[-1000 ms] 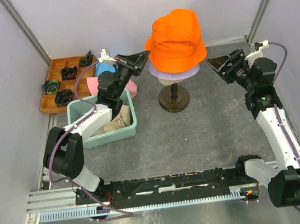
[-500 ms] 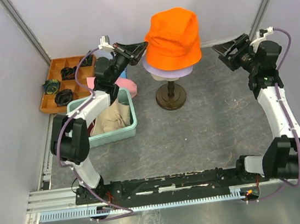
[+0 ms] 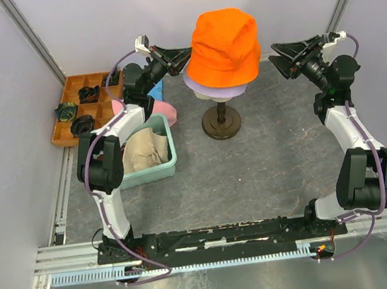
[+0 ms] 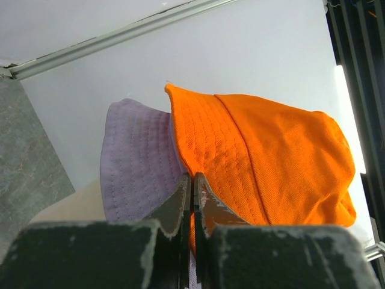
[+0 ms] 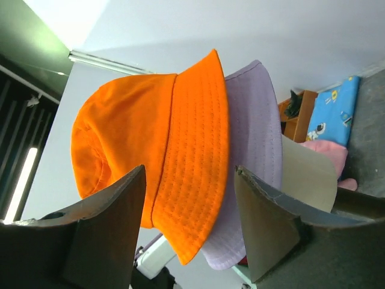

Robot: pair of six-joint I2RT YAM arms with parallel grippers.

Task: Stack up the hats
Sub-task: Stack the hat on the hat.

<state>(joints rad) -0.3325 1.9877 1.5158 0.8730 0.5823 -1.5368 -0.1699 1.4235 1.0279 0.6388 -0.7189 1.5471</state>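
Left tool [image 3: 185, 51], closed, reaches high to the orange hat's [image 3: 226, 40] brim.

orange hat [image 3: 225, 48]: matt twill cloth, stitched brim | lavender hat [image 4: 138, 162]: matt cloth | desk [image 3: 268, 170]: rough, mottled | tray [image 3: 60, 135]: bare wood | bin [image 3: 148, 176]: smooth plastic | stand [image 3: 224, 125]: glossy

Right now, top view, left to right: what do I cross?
tray → bin → left gripper → orange hat → right gripper
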